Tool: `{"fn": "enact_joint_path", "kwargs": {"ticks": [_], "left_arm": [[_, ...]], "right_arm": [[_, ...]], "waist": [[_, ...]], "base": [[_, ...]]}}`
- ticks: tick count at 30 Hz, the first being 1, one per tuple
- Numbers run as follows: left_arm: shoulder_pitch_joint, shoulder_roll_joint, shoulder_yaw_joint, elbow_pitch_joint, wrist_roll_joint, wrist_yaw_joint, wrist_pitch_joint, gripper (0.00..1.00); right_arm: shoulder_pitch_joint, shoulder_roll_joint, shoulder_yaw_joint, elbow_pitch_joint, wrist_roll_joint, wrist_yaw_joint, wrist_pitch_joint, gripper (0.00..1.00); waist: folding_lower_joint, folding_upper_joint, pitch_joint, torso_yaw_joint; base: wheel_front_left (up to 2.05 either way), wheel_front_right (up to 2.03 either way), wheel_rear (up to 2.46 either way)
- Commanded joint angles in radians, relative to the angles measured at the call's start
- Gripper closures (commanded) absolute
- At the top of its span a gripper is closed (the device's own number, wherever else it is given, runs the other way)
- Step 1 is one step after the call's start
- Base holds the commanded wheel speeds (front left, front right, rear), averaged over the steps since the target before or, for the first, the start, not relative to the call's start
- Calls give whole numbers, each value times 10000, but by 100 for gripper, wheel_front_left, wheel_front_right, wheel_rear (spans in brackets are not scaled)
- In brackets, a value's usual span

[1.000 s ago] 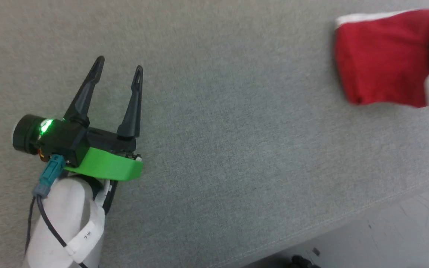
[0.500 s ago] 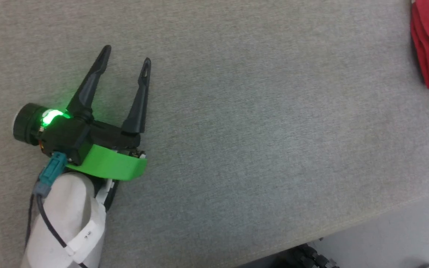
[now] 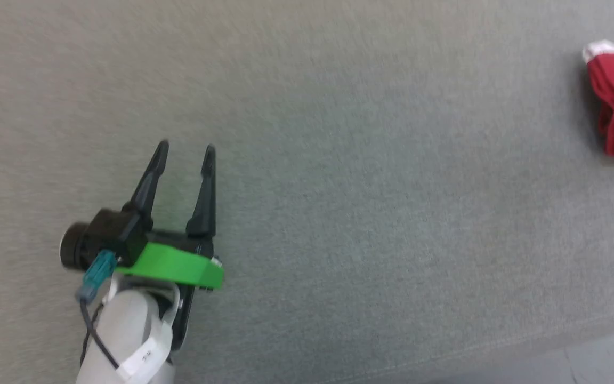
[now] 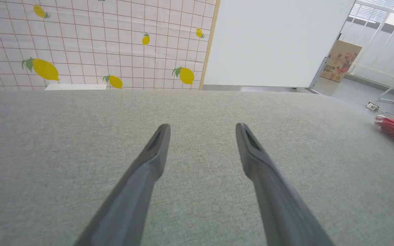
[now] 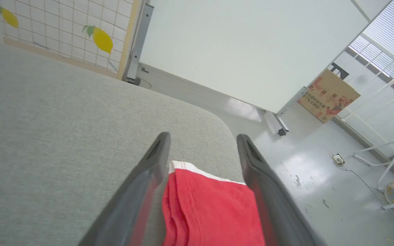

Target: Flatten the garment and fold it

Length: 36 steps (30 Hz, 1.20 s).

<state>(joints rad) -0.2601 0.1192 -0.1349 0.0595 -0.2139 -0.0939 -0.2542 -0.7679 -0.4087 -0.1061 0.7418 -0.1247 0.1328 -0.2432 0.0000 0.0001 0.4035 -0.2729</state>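
Head looks steeply down; wrists skim low; all share garment point(image 3: 613, 96).

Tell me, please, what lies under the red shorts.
The garment lies in stacked folds on the grey padded surface. Its underside and anything between the layers are covered.

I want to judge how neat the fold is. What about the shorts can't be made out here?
- Head view: the garment is motion-blurred and cut off by the right edge.
- Left wrist view: it is a thin sliver at the right edge.
- Right wrist view: its near part runs off the bottom edge; fingers of the right gripper cover its sides.
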Motion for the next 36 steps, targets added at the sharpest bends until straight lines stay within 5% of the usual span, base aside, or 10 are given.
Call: {"fn": "enact_joint_path", "kwargs": {"ticks": [1, 16, 24, 36], "left_arm": [[184, -73, 66, 87, -115, 16, -71, 0], [1262, -417, 240, 972, -232, -120, -75, 0], [1830, -532, 479, 1087, -171, -151, -75, 0], [2640, -637, 757, 1154, -120, -175, -76, 0]], "right_arm": [[410, 245, 117, -419, 298, -21, -98, 0], [5567, 2570, 195, -5496, 2195, -21, -173, 0], [7180, 3362, 368, -6587, 2144, -21, -181, 0], [8435, 3580, 525, -6828, 2032, -21, -184, 0]], "waist": [[0, -1, -1661, 963], [0, -1, -3370, 2290], [0, -1, -3913, 2449], [0, -1, -4421, 2483]], "base": [[0, 0, 0], [0, 0, 0], [0, 0, 0], [0, 0, 0]]}}
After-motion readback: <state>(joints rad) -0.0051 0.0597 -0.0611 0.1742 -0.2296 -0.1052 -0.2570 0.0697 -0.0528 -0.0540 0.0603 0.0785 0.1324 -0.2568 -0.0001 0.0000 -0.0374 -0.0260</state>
